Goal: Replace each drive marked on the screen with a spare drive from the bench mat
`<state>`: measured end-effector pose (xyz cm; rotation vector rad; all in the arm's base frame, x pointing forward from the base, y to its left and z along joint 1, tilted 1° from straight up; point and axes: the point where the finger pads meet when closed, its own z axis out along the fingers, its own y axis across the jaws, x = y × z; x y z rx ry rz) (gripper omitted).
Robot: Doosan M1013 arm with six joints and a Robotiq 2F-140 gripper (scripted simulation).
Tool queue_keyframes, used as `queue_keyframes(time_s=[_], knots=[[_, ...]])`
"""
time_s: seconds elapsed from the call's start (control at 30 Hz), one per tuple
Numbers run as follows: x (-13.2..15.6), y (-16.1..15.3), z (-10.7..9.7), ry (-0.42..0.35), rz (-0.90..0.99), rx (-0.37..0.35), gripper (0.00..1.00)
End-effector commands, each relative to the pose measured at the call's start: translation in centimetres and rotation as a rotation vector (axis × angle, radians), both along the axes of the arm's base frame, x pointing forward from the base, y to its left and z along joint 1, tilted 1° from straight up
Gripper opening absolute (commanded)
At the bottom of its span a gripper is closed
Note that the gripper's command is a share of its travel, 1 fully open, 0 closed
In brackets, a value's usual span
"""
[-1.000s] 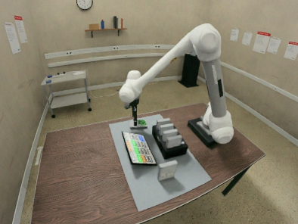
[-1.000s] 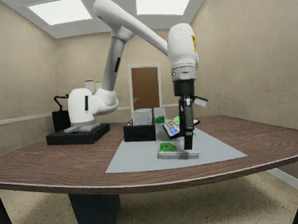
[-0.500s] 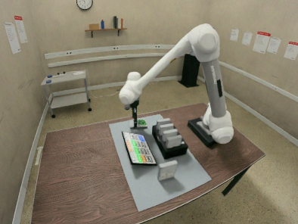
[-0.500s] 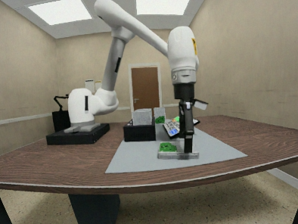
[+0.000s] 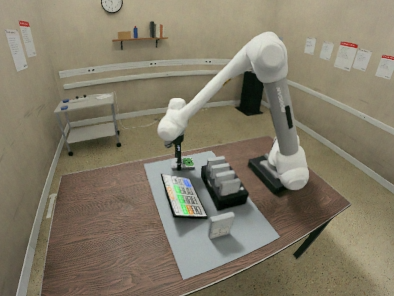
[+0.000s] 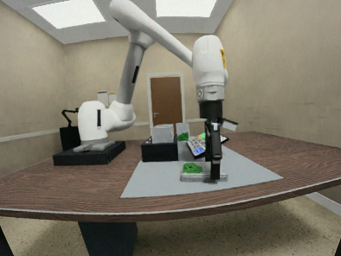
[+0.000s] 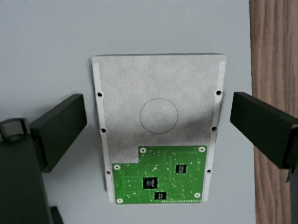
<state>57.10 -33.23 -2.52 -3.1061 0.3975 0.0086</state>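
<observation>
Green circuit board (image 7: 162,176) marks one end of the flat drive (image 5: 183,164) (image 6: 203,171) (image 7: 159,107), its long sides running between the wide-open tool's (image 5: 178,167) (image 6: 215,176) (image 7: 158,131) fingers.

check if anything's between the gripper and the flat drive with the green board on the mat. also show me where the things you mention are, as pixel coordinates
Nothing visible does: the open gripper (image 5: 179,169) (image 6: 215,177) (image 7: 158,108) straddles the flat drive (image 5: 176,166) (image 6: 196,177) (image 7: 159,80), with a bare gap on both sides.

Seen from the top view, the mat (image 5: 185,260) (image 6: 143,188) (image 7: 45,50) runs from the far edge of the bench (image 5: 100,215) (image 6: 39,186) (image 7: 275,75) towards its near edge. On it, one drive (image 5: 188,162) (image 6: 195,176) (image 7: 159,117) lies by the far edge, the screen (image 5: 185,197) (image 6: 197,145) sits left of the dock (image 5: 232,201) (image 6: 160,152) with drives in it, and another drive (image 5: 221,225) (image 6: 183,131) stands nearer the near edge.
</observation>
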Motion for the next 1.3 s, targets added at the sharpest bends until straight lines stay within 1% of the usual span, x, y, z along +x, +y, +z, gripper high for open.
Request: queue_keyframes(time_s=[0.0,0.4,1.1,1.13,1.27], knots=[[0.05,-0.02,-0.24,-0.001,0.000,0.000,0.89],[0.05,-0.01,-1.01,-0.001,0.000,0.000,0.89],[0.05,-0.01,-1.08,-0.001,0.000,0.000,0.89],[0.05,-0.01,-1.08,-0.001,0.000,0.000,0.73],[0.05,-0.01,-1.08,-0.001,0.000,0.000,0.73]])
